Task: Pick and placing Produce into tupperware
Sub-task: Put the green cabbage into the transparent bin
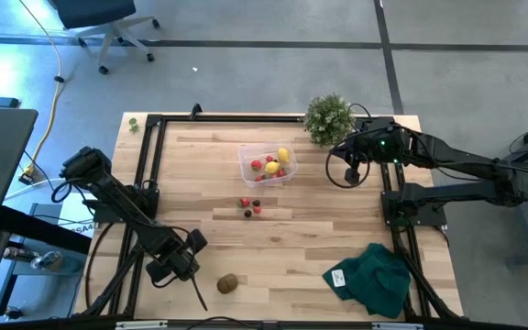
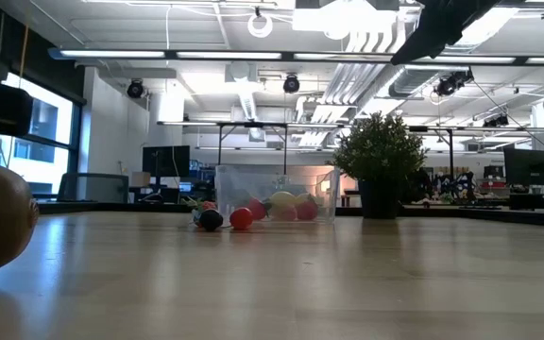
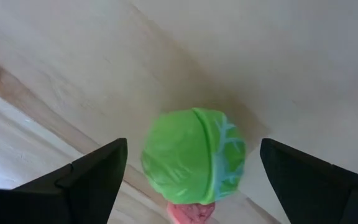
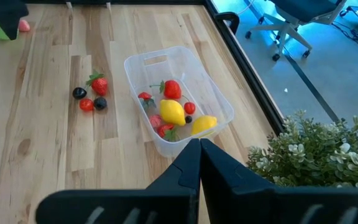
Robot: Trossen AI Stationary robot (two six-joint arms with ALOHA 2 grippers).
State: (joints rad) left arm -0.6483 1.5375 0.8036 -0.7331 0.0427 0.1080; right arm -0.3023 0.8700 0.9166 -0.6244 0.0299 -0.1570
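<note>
- Two wide-open fingers of the left gripper [image 3: 191, 180] straddle a green ball [image 3: 193, 164]; an off-centre close could roll it away.
- Right gripper [image 4: 199, 163] waits shut at the tupperware's [image 1: 246, 167] three o'clock.

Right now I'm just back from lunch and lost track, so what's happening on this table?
The robot is sorting toy fruit into a clear plastic box. The left end effector is open above a green ball near the table's front left, not gripping it. A brown kiwi lies nearby. The box already holds lemons and strawberries; a few berries lie on the wood beside it. The right end effector waits shut by the potted plant.
</note>
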